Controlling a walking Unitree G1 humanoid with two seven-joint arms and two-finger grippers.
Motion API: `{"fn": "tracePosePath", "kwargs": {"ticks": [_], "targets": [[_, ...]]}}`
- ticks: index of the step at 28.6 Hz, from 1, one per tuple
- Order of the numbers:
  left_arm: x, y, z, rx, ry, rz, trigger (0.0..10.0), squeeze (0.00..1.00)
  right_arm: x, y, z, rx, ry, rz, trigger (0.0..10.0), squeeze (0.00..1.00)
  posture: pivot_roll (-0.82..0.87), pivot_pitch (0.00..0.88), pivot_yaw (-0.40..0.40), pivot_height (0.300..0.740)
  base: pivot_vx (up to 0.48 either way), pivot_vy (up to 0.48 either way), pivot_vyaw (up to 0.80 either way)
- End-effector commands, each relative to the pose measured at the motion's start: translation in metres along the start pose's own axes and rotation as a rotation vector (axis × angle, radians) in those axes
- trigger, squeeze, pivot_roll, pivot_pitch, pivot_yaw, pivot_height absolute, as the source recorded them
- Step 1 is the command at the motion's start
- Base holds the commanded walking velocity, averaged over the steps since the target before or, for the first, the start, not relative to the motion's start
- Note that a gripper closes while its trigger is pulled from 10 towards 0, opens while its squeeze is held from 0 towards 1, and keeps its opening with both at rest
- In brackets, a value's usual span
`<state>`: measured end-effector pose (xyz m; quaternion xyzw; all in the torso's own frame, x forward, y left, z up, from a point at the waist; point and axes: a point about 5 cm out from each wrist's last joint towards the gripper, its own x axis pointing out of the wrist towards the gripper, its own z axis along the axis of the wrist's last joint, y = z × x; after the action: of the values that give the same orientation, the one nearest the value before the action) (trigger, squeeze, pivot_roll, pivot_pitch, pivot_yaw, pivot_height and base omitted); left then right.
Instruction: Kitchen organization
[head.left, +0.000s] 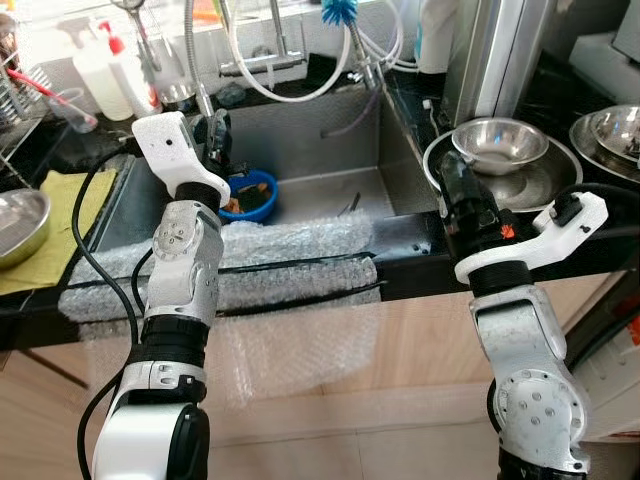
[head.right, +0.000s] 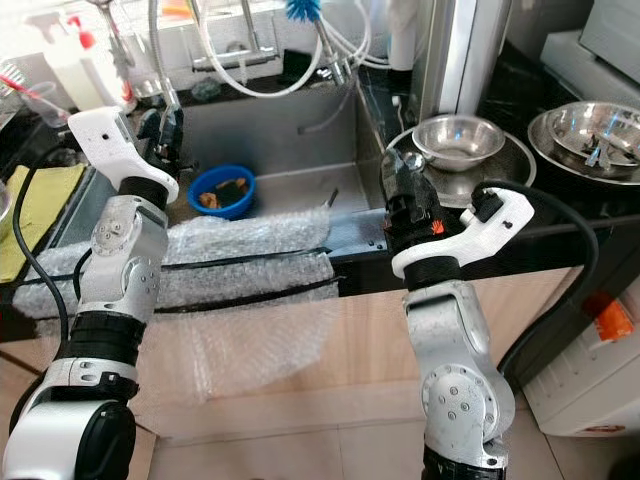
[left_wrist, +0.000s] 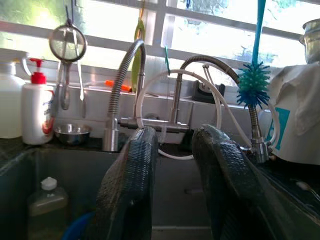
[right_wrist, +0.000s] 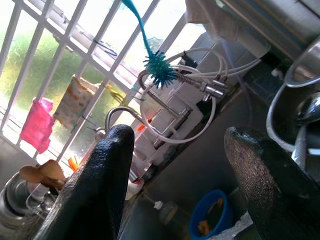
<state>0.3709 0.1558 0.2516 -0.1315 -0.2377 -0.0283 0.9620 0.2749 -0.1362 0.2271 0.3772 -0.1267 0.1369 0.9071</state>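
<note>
Left eye view: bubble wrap (head.left: 270, 250) pads the sink's front edge. The left gripper (head.left: 218, 135) hangs over the steel sink (head.left: 330, 140), fingers narrowly apart, empty; the right gripper (head.left: 455, 185), spread wide and empty, sits at the counter edge. In the basin a blue bowl (head.left: 252, 195) holds orange scraps. Right, a small steel bowl (head.left: 498, 145) nests in a larger one (head.left: 545, 180). Behind, a red-pump bottle (left_wrist: 37, 112); its label is unreadable.

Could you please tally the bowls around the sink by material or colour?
Steel bowls right of the sink: 3, small bowl nested in a wide bowl, plus a far-right bowl
Steel bowl on the left counter: 1
Blue bowl in the sink: 1
Steel bowl behind the sink: 1
Total: 6
</note>
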Motion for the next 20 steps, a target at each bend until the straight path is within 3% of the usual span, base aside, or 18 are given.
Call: {"fn": "tracePosePath", "kwargs": {"ticks": [1, 4, 7, 8, 9, 11, 13, 16, 17, 20], "targets": [[0.000, 0.006, 0.004, 0.009, -0.007, 0.010, 10.0, 0.00, 0.002, 0.005, -0.001, 0.003, -0.001, 0.015, 10.0, 0.00, -0.06, 0.119, 0.124, 0.740, 0.000, 0.000, 0.00], [-0.001, 0.006, 0.002, 0.009, 0.000, 0.013, 10.0, 0.00, 0.004, 0.003, 0.001, -0.061, -0.005, 0.003, 10.0, 0.00, -0.06, 0.120, 0.122, 0.740, 0.000, 0.000, 0.00], [-0.004, 0.009, -0.006, 0.012, 0.023, 0.022, 10.0, 0.00, 0.007, -0.003, 0.006, -0.293, 0.018, -0.029, 10.0, 0.00, -0.09, 0.112, 0.114, 0.740, 0.000, 0.000, 0.00], [-0.005, 0.009, -0.008, 0.013, 0.028, 0.022, 10.0, 0.00, 0.008, -0.005, 0.007, -0.333, 0.024, -0.034, 10.0, 0.00, -0.09, 0.112, 0.114, 0.740, 0.000, 0.000, 0.00], [-0.009, 0.010, -0.013, 0.017, 0.044, 0.024, 10.0, 0.00, 0.011, -0.006, 0.013, -0.433, 0.020, -0.025, 10.0, 0.00, -0.10, 0.109, 0.109, 0.740, 0.000, 0.000, 0.00], [-0.013, 0.012, -0.018, 0.027, 0.056, 0.029, 10.0, 0.00, 0.017, -0.007, 0.025, -0.530, 0.009, -0.014, 10.0, 0.00, -0.11, 0.101, 0.102, 0.740, 0.000, 0.000, 0.00], [-0.016, 0.013, -0.020, 0.047, 0.061, 0.031, 10.0, 0.00, 0.022, -0.010, 0.041, -0.723, -0.002, -0.006, 10.0, 0.00, -0.11, 0.091, 0.093, 0.740, 0.000, 0.000, 0.00], [-0.018, 0.015, -0.020, 0.054, 0.060, 0.034, 10.0, 0.00, 0.024, -0.015, 0.052, -0.907, -0.001, 0.000, 10.0, 0.00, -0.11, 0.082, 0.092, 0.740, 0.000, 0.000, 0.00], [-0.019, 0.018, -0.020, 0.063, 0.060, 0.035, 10.0, 0.00, 0.024, -0.025, 0.063, -0.970, -0.031, -0.072, 10.0, 0.00, -0.11, 0.079, 0.093, 0.740, 0.000, 0.000, 0.00], [-0.020, 0.021, -0.019, 0.083, 0.060, 0.032, 10.0, 0.00, 0.023, -0.035, 0.070, -0.972, -0.046, -0.137, 10.0, 0.00, -0.11, 0.067, 0.097, 0.740, 0.000, 0.000, 0.00]]}}
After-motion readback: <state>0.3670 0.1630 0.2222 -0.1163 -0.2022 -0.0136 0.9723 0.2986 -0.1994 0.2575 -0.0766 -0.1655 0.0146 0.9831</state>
